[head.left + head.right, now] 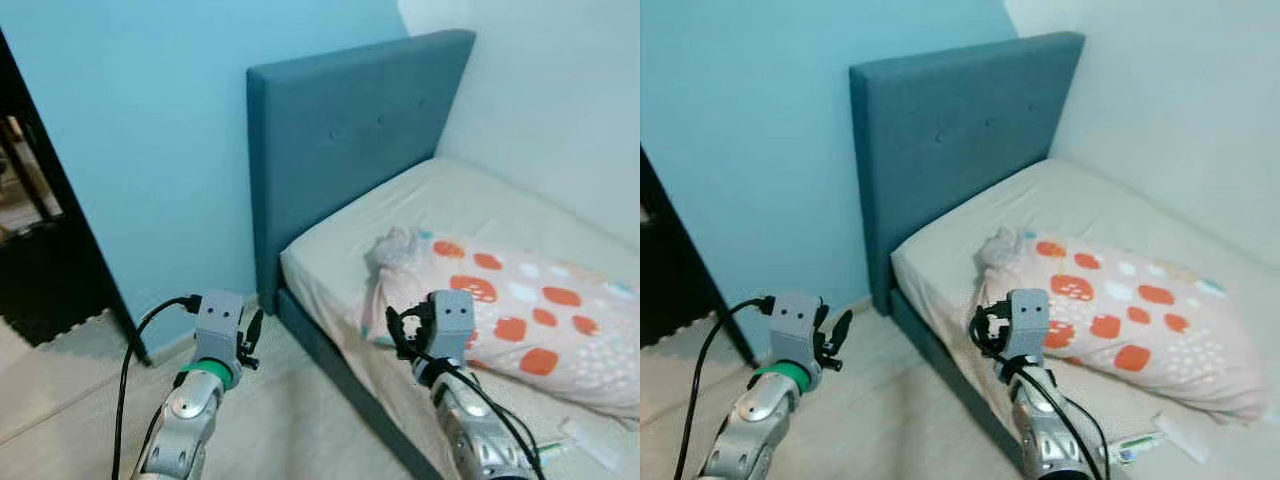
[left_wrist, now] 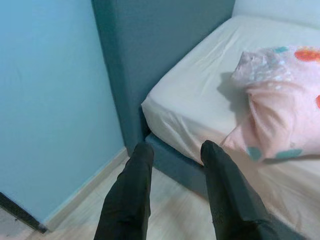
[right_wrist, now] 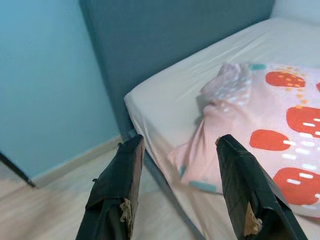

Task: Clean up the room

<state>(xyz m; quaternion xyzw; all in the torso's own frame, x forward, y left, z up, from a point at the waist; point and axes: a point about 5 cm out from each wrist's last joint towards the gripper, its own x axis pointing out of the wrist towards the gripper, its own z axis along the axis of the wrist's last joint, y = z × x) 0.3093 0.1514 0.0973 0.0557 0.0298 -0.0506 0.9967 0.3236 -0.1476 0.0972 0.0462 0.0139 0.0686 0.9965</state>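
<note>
So I've got the bot parked at the head end of the bed [image 1: 420, 200], and the thing I'm going after is the pillow [image 1: 510, 320], the pink one with orange blobs. It's lying crooked on the mattress at the right of the frame, its near corner hanging close to the bed's edge, well down from the blue headboard [image 1: 350, 130] where I reckon it belongs.

The right gripper [image 3: 182, 192] is raised at lower centre of the head view, aimed at that near corner, fingers spread wide with nothing between them. The left gripper [image 2: 175, 195] sits at lower left, over the floor [image 1: 280, 420] beside the bed frame, also parted and empty.

My plan: bring the right one in low so one finger slides under the corner and the other lands on top, then pinch fabric plus stuffing, not just the cover, or it'll slip out when I drag. Soft stuff sags, so I'd probably bring the left in on the bunched end nearest the headboard and move it two-handed.

There's also some small white bit [image 1: 590, 445] near the lower right edge; can't tell what it is.
</note>
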